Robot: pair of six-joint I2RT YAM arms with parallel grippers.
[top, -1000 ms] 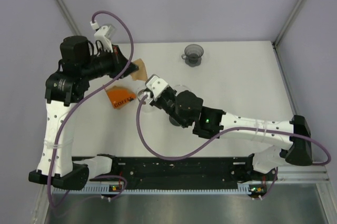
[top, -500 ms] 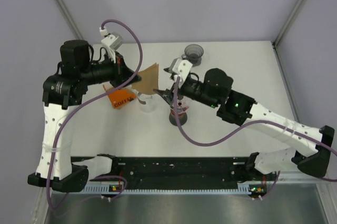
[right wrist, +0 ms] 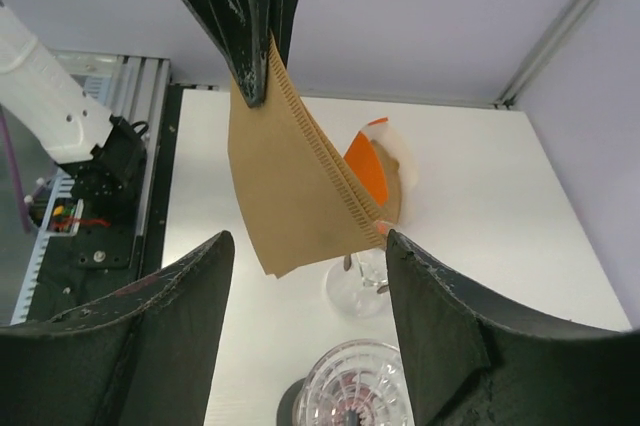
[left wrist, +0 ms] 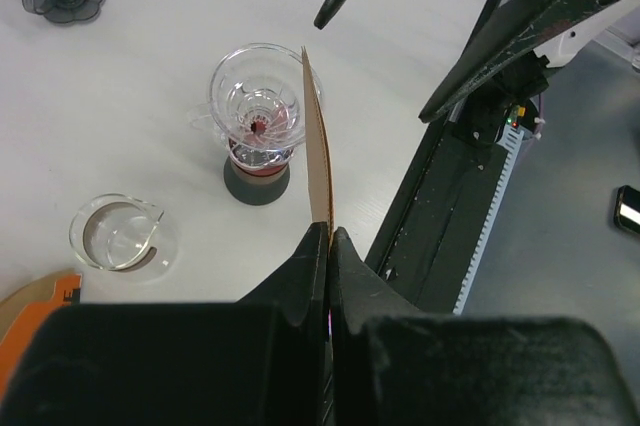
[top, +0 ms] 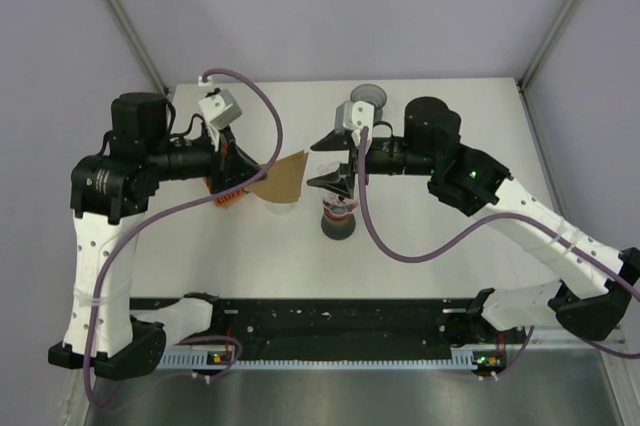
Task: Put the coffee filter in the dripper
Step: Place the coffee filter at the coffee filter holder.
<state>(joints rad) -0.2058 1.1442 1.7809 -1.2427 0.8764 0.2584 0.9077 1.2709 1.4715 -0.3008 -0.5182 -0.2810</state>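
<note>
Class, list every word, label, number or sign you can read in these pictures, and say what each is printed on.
No text is legible in any view.
Orange packet: mostly hidden behind the coffee filter; no print can be read on it.

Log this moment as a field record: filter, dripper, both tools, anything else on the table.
dripper: clear glass, upright on a dark base, no filter in it
coffee filter: brown paper, folded flat, held in the air beside the dripper
left tool: shut on the filter's edge
right tool: open, fingers aimed at the filter, not gripping it
other items: small clear glass cup; dark grey cup; orange packet
task status: filter not yet placed
</note>
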